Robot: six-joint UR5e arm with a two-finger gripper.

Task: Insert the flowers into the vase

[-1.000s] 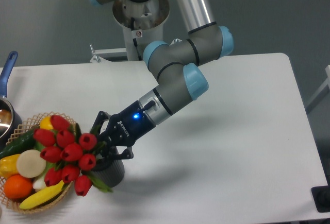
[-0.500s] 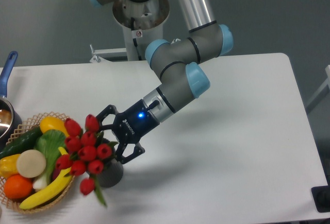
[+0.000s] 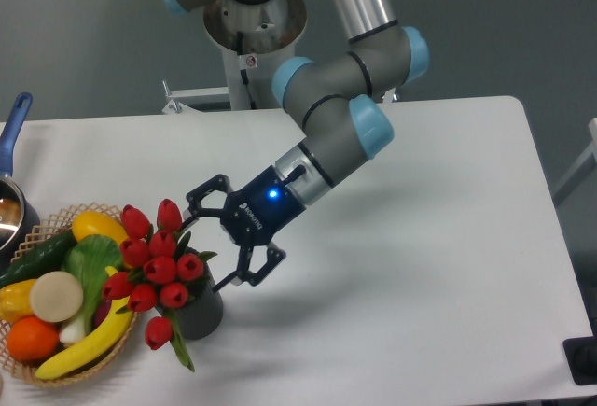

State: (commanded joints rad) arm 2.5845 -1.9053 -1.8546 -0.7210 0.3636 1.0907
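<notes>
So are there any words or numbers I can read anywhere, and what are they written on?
End effector: small white lettering on its black body beside the blue light, reading "ROBOTIQ".
Robot base column: a small red-and-white sticker, too small to read.
Flowers, vase, basket and table: no writing visible.

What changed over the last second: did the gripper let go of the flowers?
Yes. The gripper opened, released the flowers and drew back up and to the right. The flowers now stand in the vase, clear of the fingers. The woven basket stayed put.
</notes>
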